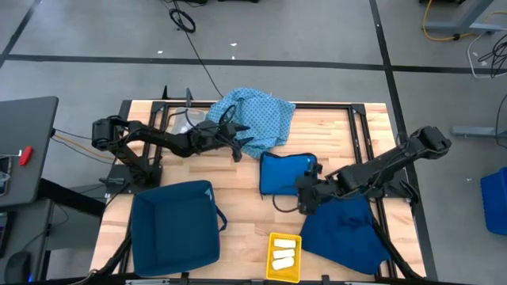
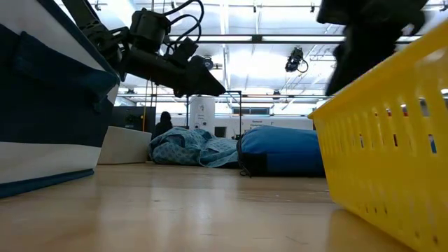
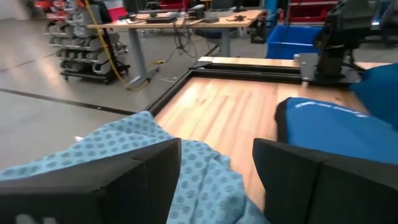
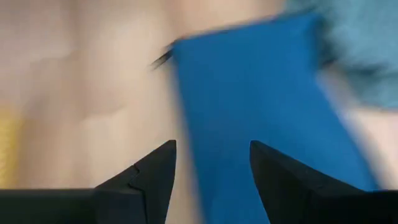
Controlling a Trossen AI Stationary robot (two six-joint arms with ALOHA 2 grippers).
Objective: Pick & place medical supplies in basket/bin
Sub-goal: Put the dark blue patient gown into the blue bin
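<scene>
Light-blue dotted cloth (image 1: 255, 119) is seen crumpled at upper centre of the high view, on the desk (image 1: 245, 190). Left claw (image 1: 238, 141) is held over its lower left edge, fingers spread w/ nothing between them; this is confirmed by the left wrist view, where the cloth (image 3: 130, 158) is seen under and between the two dark fingers (image 3: 134, 183). Bright blue zip pouch (image 1: 285, 172) lies just below-right of the cloth, at frame centre. Right claw (image 1: 307, 198) is seen at the pouch's lower right corner; its fingers (image 4: 146, 180) are shown apart in the right wrist view, w/ the pouch (image 4: 261, 106) blurred beyond them, nothing gripped.

Small white packets (image 1: 284, 255) are seen only in the high view, inside the yellow basket (image 1: 272, 265) at bottom centre; approx. 3 can be counted. In the low view only the basket's slotted wall (image 2: 392, 161) is shown, at right, contents hidden. Dark blue bin (image 1: 174, 226) sits at lower left of the high view; a dark blue cloth bag (image 1: 344, 233) lies at lower right. Low view alone shows the left claw (image 2: 203, 80) raised clear above the cloth (image 2: 192, 148), not touching it.
</scene>
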